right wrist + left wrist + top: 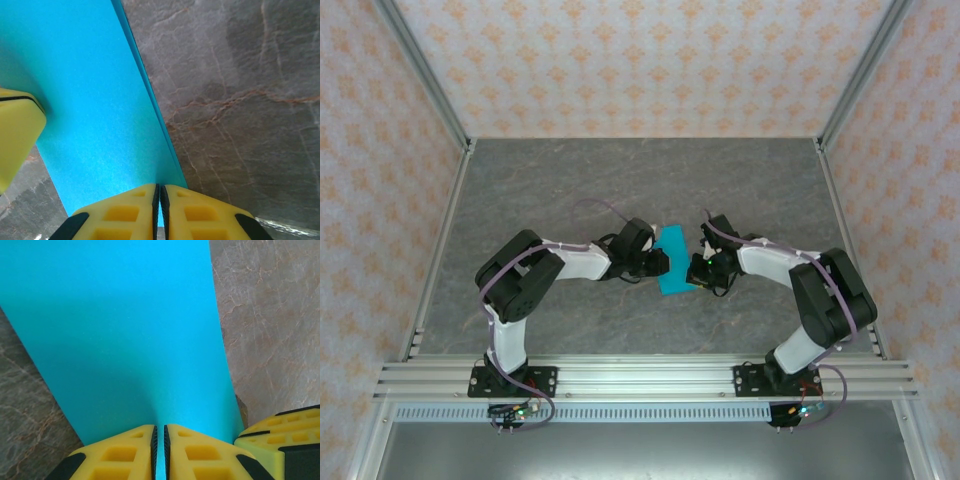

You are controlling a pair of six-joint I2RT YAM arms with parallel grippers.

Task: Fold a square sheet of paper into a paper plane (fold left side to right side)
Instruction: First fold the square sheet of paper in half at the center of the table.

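The square sheet of paper (673, 258) is bright cyan-blue and lies at mid-table between both arms. From above it looks like a strip, taller than wide. My left gripper (660, 262) comes in from the left and is slightly open at the sheet's left side, with the paper (120, 325) spreading away from the pads. My right gripper (698, 268) comes in from the right and is slightly open at the sheet (85, 100) near its right edge (160, 200), where two layers of paper show. Each wrist view catches a yellow finger of the other gripper, close by.
The grey marbled tabletop (620, 180) surrounds the paper. Patterned walls with metal corner posts (420, 70) enclose the table on three sides. An aluminium rail (640, 380) carrying both arm bases runs along the near edge.
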